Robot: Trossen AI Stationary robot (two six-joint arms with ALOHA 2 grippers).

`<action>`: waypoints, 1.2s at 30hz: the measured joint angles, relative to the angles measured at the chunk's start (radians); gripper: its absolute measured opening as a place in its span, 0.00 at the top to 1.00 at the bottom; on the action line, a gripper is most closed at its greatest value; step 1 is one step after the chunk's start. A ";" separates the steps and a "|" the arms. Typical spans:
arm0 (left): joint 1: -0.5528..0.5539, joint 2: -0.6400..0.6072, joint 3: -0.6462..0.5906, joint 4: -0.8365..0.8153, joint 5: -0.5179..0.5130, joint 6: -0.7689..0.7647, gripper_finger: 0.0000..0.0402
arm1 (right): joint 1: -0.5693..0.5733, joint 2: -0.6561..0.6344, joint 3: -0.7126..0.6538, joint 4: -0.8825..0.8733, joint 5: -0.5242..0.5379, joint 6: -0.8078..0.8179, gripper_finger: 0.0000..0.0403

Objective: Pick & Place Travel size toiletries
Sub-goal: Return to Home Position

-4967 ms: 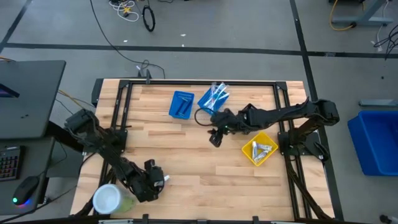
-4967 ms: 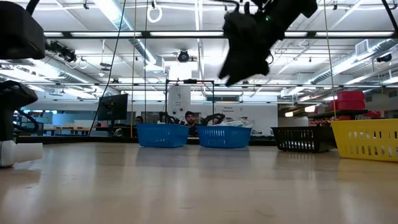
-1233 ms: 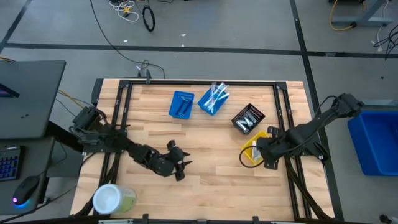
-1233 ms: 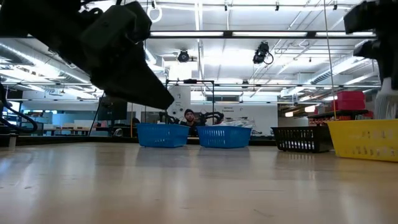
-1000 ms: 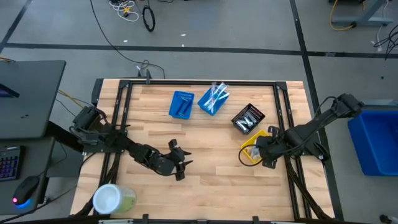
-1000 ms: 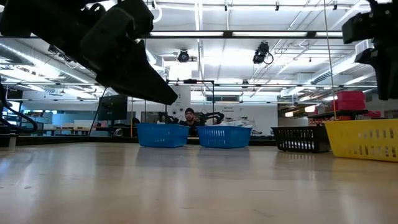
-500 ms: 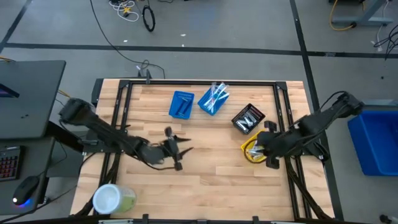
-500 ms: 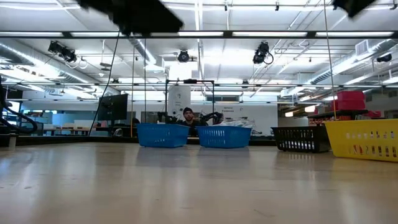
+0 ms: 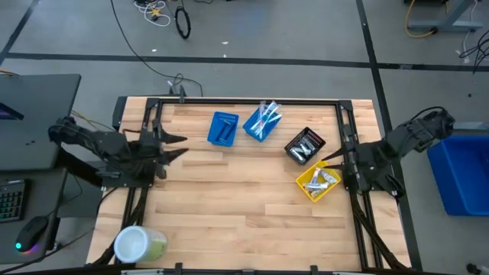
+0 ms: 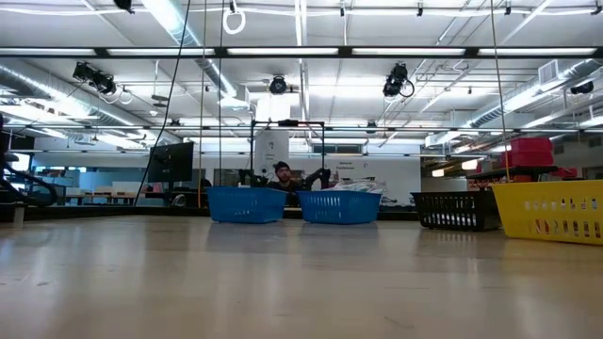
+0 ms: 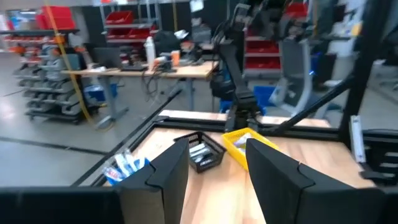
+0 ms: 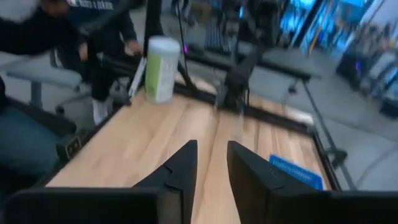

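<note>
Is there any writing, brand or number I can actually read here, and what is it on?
No text reads clearly.
Round white-and-green container: any print is blurred, unreadable.
Toiletries in the yellow bin: markings too small to read.
Wall sign in the room behind: too small to read.

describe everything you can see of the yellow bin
The yellow bin is a small square basket, plastic by the look, with slotted walls. It stands upright on the right side of the wooden table, turned cornerwise to the table's edges. Several white tubes lie loose inside. The black bin sits close by.
</note>
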 joint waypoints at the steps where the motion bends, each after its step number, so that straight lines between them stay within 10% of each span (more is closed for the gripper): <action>1: 0.009 -0.037 -0.027 0.008 0.022 0.007 0.58 | -0.003 -0.035 -0.045 0.046 -0.006 -0.023 0.77; 15: 0.213 -0.391 -0.419 0.240 0.235 0.065 0.58 | -0.076 -0.439 -0.640 0.494 -0.001 -0.060 0.78; 36: 0.544 -0.480 -0.673 0.462 0.511 -0.026 0.58 | -0.126 -0.734 -0.996 0.667 0.054 -0.095 0.80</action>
